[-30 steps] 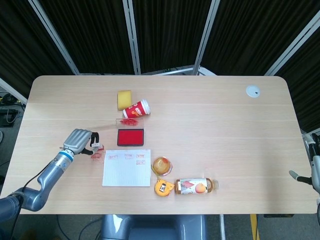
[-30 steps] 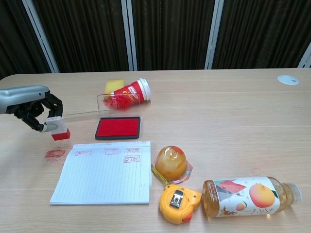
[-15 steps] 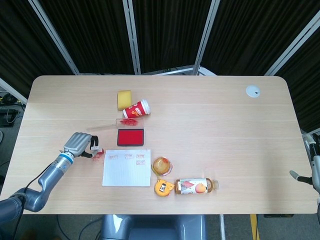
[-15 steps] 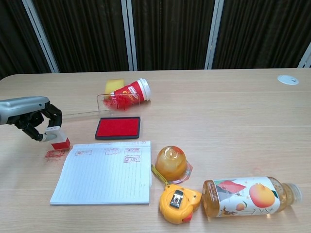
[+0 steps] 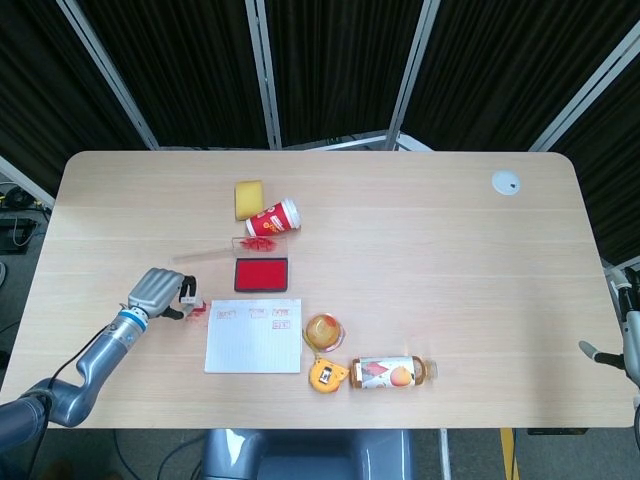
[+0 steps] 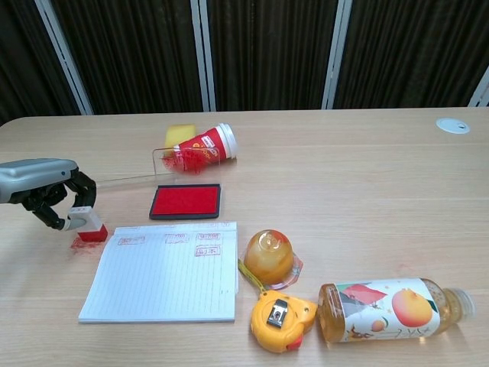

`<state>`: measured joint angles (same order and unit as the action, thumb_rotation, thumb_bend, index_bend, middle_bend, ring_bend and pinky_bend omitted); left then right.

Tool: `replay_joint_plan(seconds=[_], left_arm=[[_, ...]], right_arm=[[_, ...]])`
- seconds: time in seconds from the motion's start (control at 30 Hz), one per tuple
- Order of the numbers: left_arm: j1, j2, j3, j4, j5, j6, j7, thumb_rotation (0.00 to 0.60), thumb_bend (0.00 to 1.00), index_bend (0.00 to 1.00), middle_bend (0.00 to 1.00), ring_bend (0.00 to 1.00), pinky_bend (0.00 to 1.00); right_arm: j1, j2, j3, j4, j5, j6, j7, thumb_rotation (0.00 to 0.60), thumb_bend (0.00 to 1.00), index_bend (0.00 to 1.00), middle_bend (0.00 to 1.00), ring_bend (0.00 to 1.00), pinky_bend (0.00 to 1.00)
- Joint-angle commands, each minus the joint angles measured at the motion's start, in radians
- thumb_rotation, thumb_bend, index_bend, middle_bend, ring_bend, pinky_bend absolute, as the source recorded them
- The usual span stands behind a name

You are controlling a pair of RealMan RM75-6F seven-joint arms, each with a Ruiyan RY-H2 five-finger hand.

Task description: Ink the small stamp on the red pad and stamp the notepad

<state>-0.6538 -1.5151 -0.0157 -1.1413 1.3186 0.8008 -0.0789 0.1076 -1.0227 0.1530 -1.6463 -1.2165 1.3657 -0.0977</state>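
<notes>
My left hand (image 5: 158,290) (image 6: 44,189) pinches the small stamp (image 5: 190,302) (image 6: 89,225), a white block with a red base. The stamp's base sits on the table, on a red ink smudge just left of the notepad's top left corner. The lined notepad (image 5: 253,340) (image 6: 164,275) carries three red stamp marks along its top edge. Beyond the notepad lies the open red ink pad (image 5: 261,274) (image 6: 186,201). Only a sliver of my right hand (image 5: 622,348) shows at the far right edge of the head view, its thumb reaching over the table, and its fingers are unclear.
The pad's clear lid (image 6: 182,162) stands behind it, smeared red. A tipped red paper cup (image 5: 273,219) (image 6: 205,144) and a yellow sponge (image 5: 248,198) lie further back. Right of the notepad are a jelly cup (image 6: 268,256), a yellow tape measure (image 6: 281,319) and a lying bottle (image 6: 390,310).
My left hand has come down and slightly towards me, taking the stamp from above the table to rest on the red smudge beside the notepad.
</notes>
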Motion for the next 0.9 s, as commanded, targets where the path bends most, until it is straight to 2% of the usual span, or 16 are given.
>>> replay_joint_plan(seconds=[0.03, 0.37, 0.6, 0.9], left_arm=[[0.003, 0.000, 0.002, -0.001, 0.003, 0.004, 0.012, 0.600, 0.34, 0.56, 0.56, 0.84, 0.88], [0.010, -0.011, 0.002, 0.006, 0.002, 0.007, 0.035, 0.600, 0.33, 0.54, 0.53, 0.84, 0.88], [0.016, -0.012, 0.001, 0.007, -0.003, 0.005, 0.055, 0.600, 0.19, 0.45, 0.43, 0.83, 0.87], [0.021, 0.000, -0.001, -0.013, 0.004, 0.012, 0.061, 0.600, 0.16, 0.43, 0.41, 0.83, 0.87]], right_arm=[[0.000, 0.000, 0.000, 0.000, -0.001, 0.000, 0.000, 0.600, 0.00, 0.00, 0.00, 0.00, 0.00], [-0.001, 0.000, -0.001, -0.001, -0.002, 0.002, -0.001, 0.600, 0.00, 0.00, 0.00, 0.00, 0.00], [-0.001, -0.001, -0.001, -0.001, -0.002, 0.002, -0.002, 0.600, 0.00, 0.00, 0.00, 0.00, 0.00], [-0.001, 0.000, -0.002, -0.002, -0.005, 0.002, -0.001, 0.600, 0.00, 0.00, 0.00, 0.00, 0.00]])
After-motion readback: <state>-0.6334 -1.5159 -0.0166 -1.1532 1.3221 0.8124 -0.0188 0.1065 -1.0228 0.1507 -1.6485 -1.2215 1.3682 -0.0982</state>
